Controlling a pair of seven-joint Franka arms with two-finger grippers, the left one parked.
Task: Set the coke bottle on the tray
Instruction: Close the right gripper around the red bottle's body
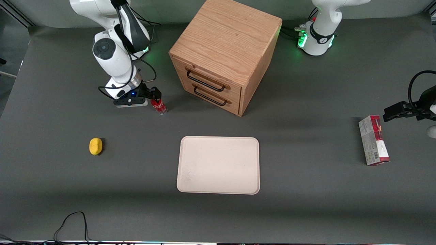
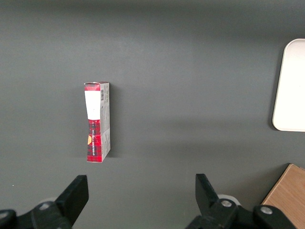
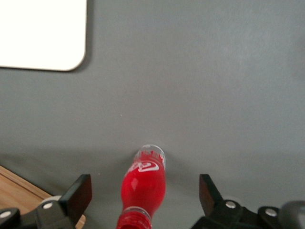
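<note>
Red-capped small red plastic coke bottle (image 3: 143, 183) stands between the gripper's (image 3: 143, 195) spread, untouching fingers (likely light, slick, tippy; grip mid-body), cream-white rectangular tray (image 1: 218, 165) well apart.

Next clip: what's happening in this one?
The right arm's gripper is down at the coke bottle, open, with a finger on either side of the bottle and not yet closed on it. The bottle stands on the table near the wooden drawer cabinet. The tray lies bare, nearer the front camera. A yellow lemon-like object and a carton box sit untouched.
</note>
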